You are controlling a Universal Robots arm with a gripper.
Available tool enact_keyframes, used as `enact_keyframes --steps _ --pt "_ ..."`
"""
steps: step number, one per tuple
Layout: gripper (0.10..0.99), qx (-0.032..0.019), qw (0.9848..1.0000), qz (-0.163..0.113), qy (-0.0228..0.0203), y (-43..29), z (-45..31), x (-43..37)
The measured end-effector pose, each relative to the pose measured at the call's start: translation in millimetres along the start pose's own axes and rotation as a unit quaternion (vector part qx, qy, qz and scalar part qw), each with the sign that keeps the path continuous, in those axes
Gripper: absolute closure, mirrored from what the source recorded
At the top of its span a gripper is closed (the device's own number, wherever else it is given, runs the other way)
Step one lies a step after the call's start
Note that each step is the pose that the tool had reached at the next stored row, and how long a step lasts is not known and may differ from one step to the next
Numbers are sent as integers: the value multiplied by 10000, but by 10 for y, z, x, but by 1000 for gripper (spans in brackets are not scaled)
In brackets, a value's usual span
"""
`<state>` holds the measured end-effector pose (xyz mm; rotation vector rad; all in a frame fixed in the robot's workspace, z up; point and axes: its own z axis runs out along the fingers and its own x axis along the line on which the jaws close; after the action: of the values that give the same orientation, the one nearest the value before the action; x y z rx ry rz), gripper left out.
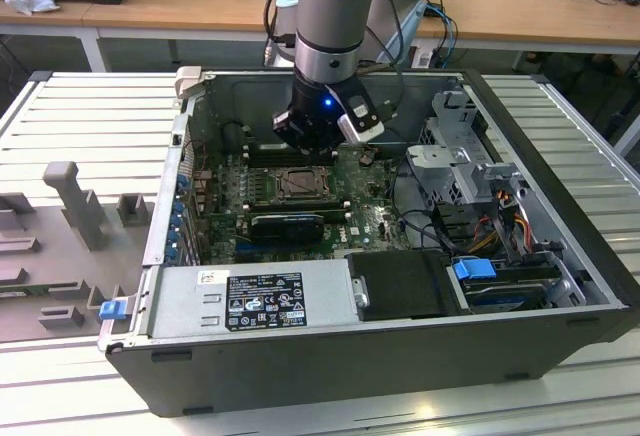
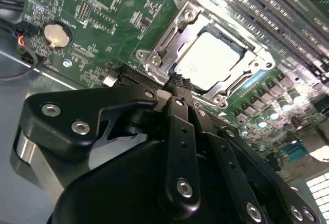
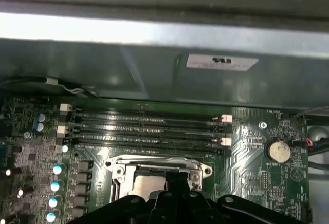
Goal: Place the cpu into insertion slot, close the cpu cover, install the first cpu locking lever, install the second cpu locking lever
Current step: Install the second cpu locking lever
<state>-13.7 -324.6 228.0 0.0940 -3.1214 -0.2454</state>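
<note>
Black gripper (image 2: 180,88) fingers pinched together, holding nothing, hover just above the small pale silver square cpu (image 2: 213,59); it lies seated in the metal-framed insertion slot (image 2: 154,59); light, stiff, fragile; edges only.

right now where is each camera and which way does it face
Exterior view: off the arm, above the open computer case, looking down; the arm shows, its gripper over the insertion slot.
Second wrist view: on the wrist, looking past the gripper at the cpu under the cpu cover.
First wrist view: on the wrist, facing the memory slots.
All share the socket.
</note>
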Motion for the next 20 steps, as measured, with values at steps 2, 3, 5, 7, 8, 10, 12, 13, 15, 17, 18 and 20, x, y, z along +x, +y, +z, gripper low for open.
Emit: enact_keyframes --steps 2,3,5,7,8,10,12,13,15,17,18,20 --pt "980 0 10000 0 0 -30 -5 2" --pt "980 0 10000 0 0 -39 -6 2" --pt "980 0 10000 0 0 -46 -7 3" --pt "980 0 10000 0 0 -46 -29 3" --pt "980 0 10000 0 0 -43 -54 3" --pt "980 1 10000 0 1 -38 -100 4" --pt "980 -6 10000 0 0 -91 -109 7" --pt "980 -6 10000 0 0 -134 -116 9" --pt "980 -6 10000 0 0 -194 -126 13" --pt "980 -5 10000 0 0 -217 -146 15" --pt "980 -6 10000 0 0 -218 -169 15" --pt "980 -6 10000 0 -1 -213 -222 16"
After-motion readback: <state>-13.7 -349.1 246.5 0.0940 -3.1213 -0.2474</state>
